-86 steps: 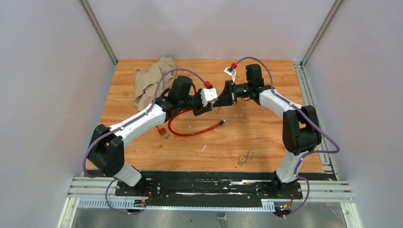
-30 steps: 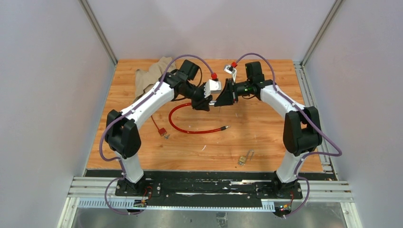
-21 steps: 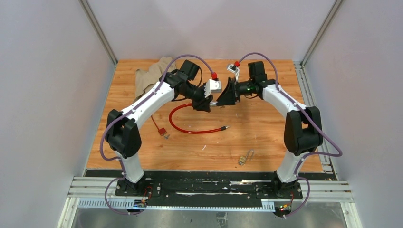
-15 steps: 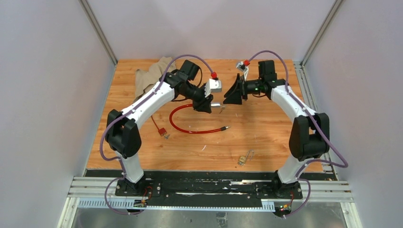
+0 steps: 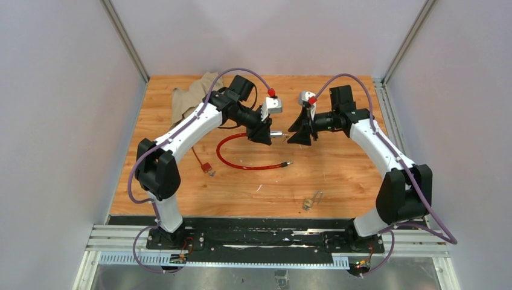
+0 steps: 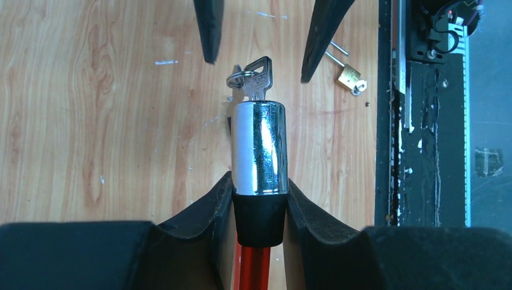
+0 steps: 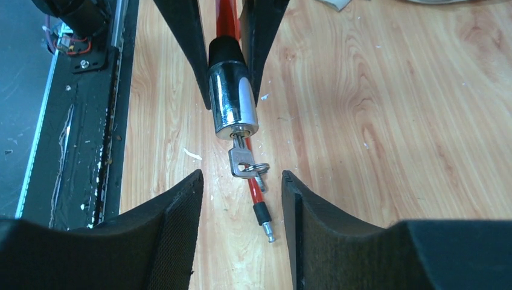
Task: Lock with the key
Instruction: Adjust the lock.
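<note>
left hand (image 6: 258, 184) clenched on the chrome lock barrel (image 6: 259, 148), key (image 7: 241, 161) seated in it; right hand (image 7: 241, 176) released (just short of it), so the likely next move is to pinch and turn.

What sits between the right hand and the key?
Nothing: only air separates the open right hand from the key stuck in the lock. The right wrist view shows it, with the wood table beneath.
</note>
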Controlling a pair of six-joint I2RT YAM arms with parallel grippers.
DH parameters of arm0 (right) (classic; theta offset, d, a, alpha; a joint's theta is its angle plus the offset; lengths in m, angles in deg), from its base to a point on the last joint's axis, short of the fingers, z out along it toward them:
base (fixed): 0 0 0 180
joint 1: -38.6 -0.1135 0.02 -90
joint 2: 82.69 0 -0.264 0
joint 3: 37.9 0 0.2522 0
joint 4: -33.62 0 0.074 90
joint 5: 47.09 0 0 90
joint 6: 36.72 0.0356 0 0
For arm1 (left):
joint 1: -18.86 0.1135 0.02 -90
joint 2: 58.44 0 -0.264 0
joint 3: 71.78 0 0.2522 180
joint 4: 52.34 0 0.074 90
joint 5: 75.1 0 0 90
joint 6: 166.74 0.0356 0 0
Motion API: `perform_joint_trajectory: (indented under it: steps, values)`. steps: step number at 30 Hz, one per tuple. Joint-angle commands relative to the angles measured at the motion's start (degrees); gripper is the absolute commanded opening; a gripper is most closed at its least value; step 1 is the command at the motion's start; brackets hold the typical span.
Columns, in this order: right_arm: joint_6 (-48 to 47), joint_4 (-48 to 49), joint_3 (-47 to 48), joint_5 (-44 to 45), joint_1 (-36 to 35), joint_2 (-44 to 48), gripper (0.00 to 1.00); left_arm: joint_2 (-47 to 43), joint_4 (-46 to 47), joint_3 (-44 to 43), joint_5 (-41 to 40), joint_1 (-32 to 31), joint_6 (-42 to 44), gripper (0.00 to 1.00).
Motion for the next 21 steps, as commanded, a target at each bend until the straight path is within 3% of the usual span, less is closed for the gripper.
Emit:
perform_joint_trajectory:
  steps: [1,8,15,21]
  values:
    - [-4.87,-1.72,-1.55,3.82,-2.49,1.19,0.46,0.48,-0.23,-2.12,2.80,-0.17,-1.76,0.00]
    - [-4.90,-0.17,-2.12,5.81,-4.61,2.09,0.17,0.78,-0.18,-1.77,3.21,-0.16,-1.89,0.00]
    - [-1.26,0.81,-0.94,4.91,-5.07,0.85,0.02,0.41,0.54,-0.38,0.75,-0.54,-0.67,0.00]
    - [9.73,0.89,1.69,2.24,-5.02,-3.74,0.01,-3.12,9.75,5.54,-4.88,-1.22,-3.26,0.00]
